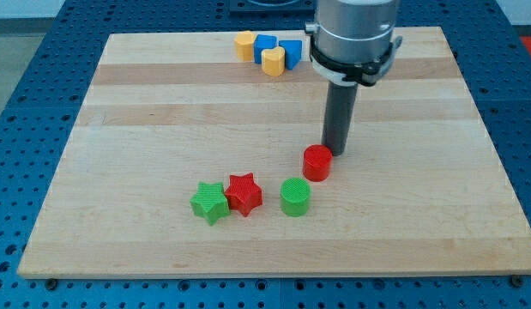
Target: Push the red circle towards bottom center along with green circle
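Contact appears to be made between my tip (pixel 337 152) and the red circle (pixel 316 162); the tip is set at the circle's upper right edge, though a hairline gap cannot be ruled out; no pincer is carried by the arm, only the straight dark rod, so nothing is gripped and no open or closed state applies. The red circle is placed a little right of the middle of the wooden board (pixel 145 103), toward the lower half; the green circle (pixel 295 196) is found just below and to the view's left of it, near but not touching. Further to the view's left, a red star (pixel 244 193) and a green star (pixel 210 202) are seen side by side, touching or nearly so. At the view's top a cluster is formed by two yellow blocks (pixel 244 44) (pixel 274 61) and two blue blocks (pixel 265 43) (pixel 290 52), their shapes not clearly made out.
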{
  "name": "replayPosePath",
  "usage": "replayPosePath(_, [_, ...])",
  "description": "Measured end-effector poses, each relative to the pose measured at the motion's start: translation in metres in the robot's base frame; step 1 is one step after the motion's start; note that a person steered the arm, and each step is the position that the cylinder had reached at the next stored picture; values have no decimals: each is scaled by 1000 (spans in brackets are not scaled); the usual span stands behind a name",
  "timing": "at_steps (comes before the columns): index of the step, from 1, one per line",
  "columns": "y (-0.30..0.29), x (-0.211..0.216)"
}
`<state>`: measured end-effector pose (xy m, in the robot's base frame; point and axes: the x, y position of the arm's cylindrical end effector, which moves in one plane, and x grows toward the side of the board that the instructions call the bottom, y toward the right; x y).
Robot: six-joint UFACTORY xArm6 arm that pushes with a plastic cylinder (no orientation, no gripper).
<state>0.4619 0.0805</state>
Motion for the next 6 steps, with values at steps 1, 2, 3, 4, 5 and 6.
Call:
replayPosePath(1, [1,11])
replayPosePath(2, [0,8])
replayPosePath(3, [0,4])
replayPosePath(4, [-1,5])
replayPosePath(5, [-7,13])
replayPosePath(6, [-23,24])
